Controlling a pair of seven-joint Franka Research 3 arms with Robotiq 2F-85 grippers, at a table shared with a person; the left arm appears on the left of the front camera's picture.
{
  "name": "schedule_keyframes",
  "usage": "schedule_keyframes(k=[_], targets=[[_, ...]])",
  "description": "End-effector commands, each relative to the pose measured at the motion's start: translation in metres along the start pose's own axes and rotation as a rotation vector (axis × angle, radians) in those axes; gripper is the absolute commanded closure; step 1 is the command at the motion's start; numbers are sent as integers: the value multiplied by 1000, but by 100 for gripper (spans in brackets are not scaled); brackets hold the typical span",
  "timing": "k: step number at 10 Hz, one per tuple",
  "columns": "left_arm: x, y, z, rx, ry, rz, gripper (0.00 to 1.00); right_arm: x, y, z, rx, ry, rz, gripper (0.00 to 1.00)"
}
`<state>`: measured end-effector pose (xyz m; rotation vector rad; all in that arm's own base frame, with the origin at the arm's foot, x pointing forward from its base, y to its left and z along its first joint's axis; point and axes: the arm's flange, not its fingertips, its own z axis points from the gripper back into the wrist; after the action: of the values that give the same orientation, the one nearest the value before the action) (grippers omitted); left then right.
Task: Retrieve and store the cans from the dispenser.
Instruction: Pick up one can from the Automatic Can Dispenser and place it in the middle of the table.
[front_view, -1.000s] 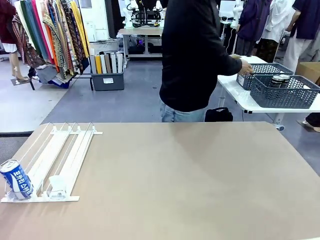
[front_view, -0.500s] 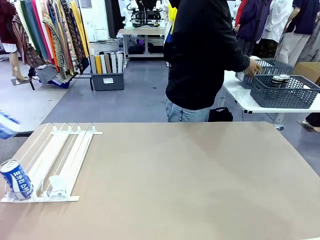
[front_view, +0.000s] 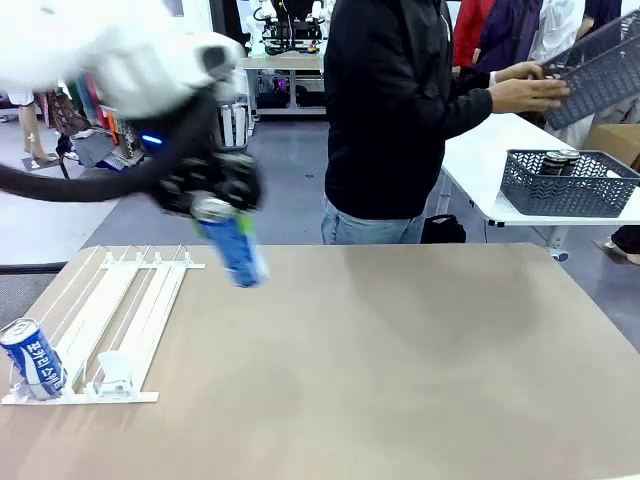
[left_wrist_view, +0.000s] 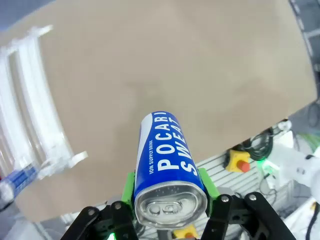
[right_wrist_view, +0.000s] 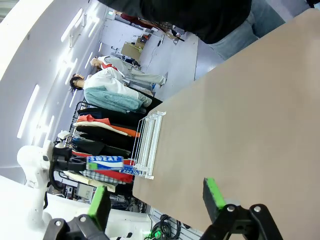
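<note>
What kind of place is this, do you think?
Probably a robotics lab arranged like a shop: the left gripper holds a blue can above the work table, a can dispenser lies on it, and clothes hang behind.

Count: 2 blue cans, first blue can (front_view: 232, 250) at 9 o'clock, second blue can (front_view: 32, 358) at 8 o'clock. 2 dark cans (front_view: 553, 162) at 3 o'clock. 2 grey-blue lattice baskets (front_view: 565, 192) at 2 to 3 o'clock, 1 white dispenser rack (front_view: 120, 310) at 8 o'clock.
</note>
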<state>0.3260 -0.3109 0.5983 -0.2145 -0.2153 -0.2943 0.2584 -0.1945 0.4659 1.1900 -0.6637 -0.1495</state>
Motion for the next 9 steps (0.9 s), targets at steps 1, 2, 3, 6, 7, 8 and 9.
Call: schedule_keyframes(k=[1,2,3,6,7,8,9], targets=[[21,-31,-31,-59,35,-88,100,0,1,1,12,0,4,0],[20,-40,-56,-46,34,-92,100,0,1,1,12,0,4,0],[11,-48,-81,-24,82,-98,100,0,1,1,12,0,4,0],[10,-58,-99,-38,103,-121,100,0,1,1,12,0,4,0],[10,-58,-99,-38,103,-121,100,0,1,1,12,0,4,0],[10,-58,-99,-38,103,-121,100,0,1,1,12,0,4,0],[10,-58,-99,-38,103,-121,100,0,1,1,12,0,4,0]])
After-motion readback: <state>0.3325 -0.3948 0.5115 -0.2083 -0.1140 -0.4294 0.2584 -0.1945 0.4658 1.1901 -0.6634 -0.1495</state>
